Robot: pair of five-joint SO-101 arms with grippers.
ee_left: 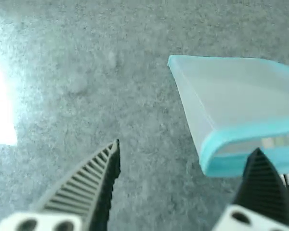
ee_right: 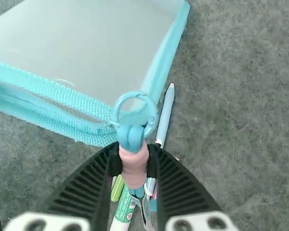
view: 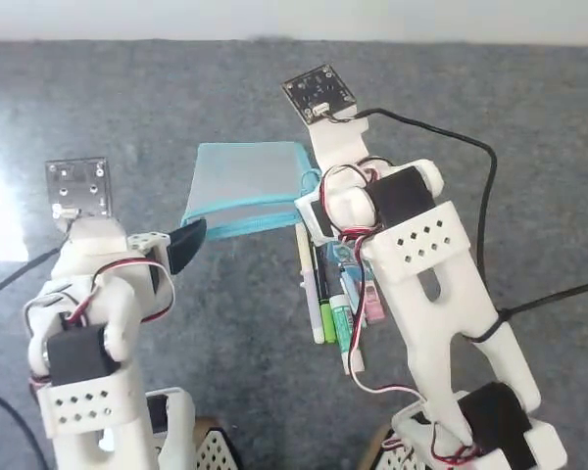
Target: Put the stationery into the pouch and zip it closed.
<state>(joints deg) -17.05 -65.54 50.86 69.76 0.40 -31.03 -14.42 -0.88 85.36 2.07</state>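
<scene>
Both at pouch (ee_right: 86,53) edge: right end effector (ee_right: 133,154) clenches zipper pull (ee_right: 133,169); left end effector (ee_left: 186,147) released beside corner.

Grey speckled table (view: 470,98), teal pouch (view: 240,181) lying on it, pens (view: 323,294) just beside

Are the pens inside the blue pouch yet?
No. The pens lie on the table beside the pouch, outside it.

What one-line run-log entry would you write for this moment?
right gripper: shut on zipper pull | left gripper: open beside pouch | pens: on table, outside pouch
</scene>
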